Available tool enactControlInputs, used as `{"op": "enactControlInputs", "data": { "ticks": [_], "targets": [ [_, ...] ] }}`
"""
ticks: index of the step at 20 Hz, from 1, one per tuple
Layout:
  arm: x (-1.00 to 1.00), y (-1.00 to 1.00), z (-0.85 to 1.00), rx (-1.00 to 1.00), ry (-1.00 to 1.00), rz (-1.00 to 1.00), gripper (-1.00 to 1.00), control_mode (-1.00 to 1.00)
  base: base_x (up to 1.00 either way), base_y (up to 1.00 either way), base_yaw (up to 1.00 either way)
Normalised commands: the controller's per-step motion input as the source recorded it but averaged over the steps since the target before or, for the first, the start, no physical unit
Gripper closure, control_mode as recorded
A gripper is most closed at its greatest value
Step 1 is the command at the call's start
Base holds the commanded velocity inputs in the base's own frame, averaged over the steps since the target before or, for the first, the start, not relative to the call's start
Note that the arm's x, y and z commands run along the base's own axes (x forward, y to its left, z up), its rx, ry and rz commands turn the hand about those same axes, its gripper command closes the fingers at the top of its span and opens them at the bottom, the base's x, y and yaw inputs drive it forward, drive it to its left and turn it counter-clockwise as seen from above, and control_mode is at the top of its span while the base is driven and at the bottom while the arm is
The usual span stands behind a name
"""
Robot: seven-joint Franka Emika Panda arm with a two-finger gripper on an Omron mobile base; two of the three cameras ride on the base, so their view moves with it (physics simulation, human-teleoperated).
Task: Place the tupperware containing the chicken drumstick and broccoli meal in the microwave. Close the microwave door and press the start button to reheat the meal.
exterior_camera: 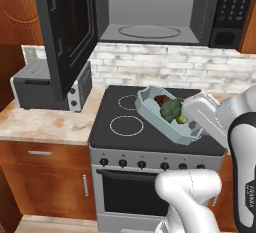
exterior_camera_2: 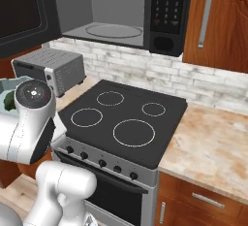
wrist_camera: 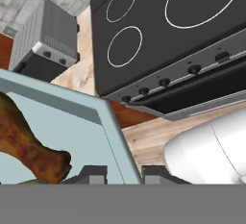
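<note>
Gripper (wrist_camera: pixel 124 172) pinching tupperware (exterior_camera: pixel 150 111) wall, in front of stove (exterior_camera: pixel 125 108) | microwave door (exterior_camera: pixel 65 27) open | toaster oven (exterior_camera: pixel 40 89) left

tupperware (exterior_camera_2: pixel 9 90) mostly behind arm, broccoli (exterior_camera_2: pixel 8 101) half-hidden

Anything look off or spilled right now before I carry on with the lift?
Nothing spilled. The tupperware hangs tilted in the air in front of the stove, gripped by its rim in the gripper; the chicken drumstick and broccoli are inside. The microwave door stands wide open over the toaster oven, as needed.
</note>
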Motion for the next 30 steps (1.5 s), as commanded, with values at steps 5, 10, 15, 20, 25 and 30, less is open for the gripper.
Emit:
{"op": "enactControlInputs", "data": {
  "ticks": [5,10,15,20,25,30],
  "targets": [
    [0.00,0.00,0.00,0.00,0.00,0.00,1.00,1.00,0.37,0.00,0.15],
    [0.00,0.00,0.00,0.00,0.00,0.00,1.00,1.00,0.23,0.00,0.16],
    [0.00,0.00,0.00,0.00,0.00,0.04,1.00,-1.00,0.00,0.00,0.00],
    [0.03,0.00,0.00,0.00,0.00,0.00,1.00,-1.00,0.00,0.00,0.00],
    [0.00,0.00,0.13,0.00,-0.03,0.00,1.00,-1.00,0.00,0.00,0.00],
    [0.00,0.00,0.39,-0.01,-0.07,-0.04,1.00,-1.00,0.00,0.00,0.00]
  ]
}}
